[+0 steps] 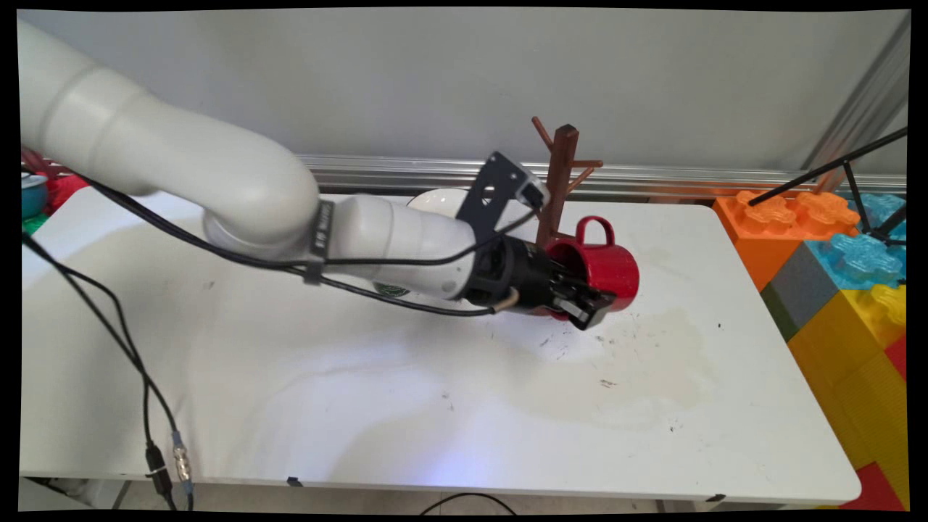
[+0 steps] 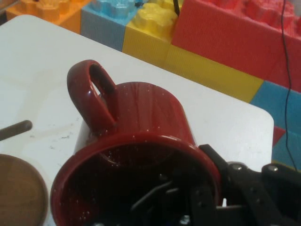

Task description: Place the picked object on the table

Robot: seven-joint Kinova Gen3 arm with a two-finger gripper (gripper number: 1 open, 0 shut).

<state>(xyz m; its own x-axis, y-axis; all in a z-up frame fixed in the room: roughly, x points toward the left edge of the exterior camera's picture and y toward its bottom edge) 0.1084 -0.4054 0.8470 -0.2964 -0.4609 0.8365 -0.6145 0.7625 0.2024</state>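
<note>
hand (image 1: 580, 303) seemingly gripping red mug (image 1: 605, 264) rim

White rectangular table (image 1: 362, 406), stained; brown wooden mug tree (image 1: 560, 181) and white plate (image 1: 442, 199) near its far edge.

Bench surroundings you are looking at

You are seeing a brown wooden mug tree (image 1: 560, 181) standing at the far side of the white bench (image 1: 362, 406), a white plate (image 1: 442, 201) lying beside it, and big coloured toy blocks (image 1: 848, 290) sitting stacked off the bench's right end.
</note>
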